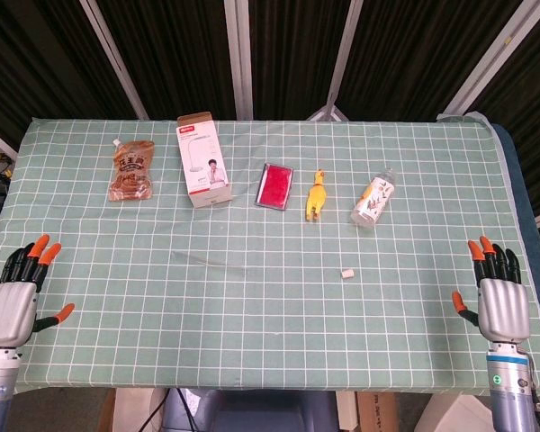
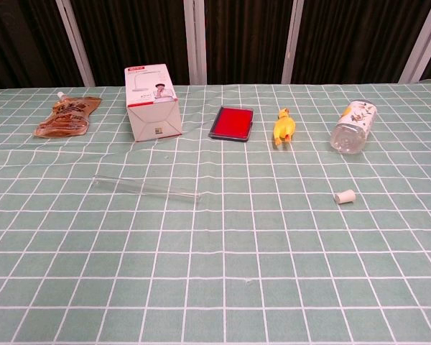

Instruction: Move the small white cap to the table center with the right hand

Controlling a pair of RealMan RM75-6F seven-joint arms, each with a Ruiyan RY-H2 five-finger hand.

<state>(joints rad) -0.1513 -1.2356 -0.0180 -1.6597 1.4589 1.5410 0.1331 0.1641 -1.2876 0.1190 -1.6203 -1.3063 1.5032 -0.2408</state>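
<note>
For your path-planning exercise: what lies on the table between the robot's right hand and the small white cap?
Nothing: the head view shows only bare green checked cloth between the right hand and small white cap.

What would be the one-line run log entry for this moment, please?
small white cap lying on green checked tablecloth, untouched | right hand open, apart from cap | left hand open

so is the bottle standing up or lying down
Lying down. The bottle rests on its side on the checked cloth, right of the yellow toy; in the chest view its round end faces the camera.
</note>
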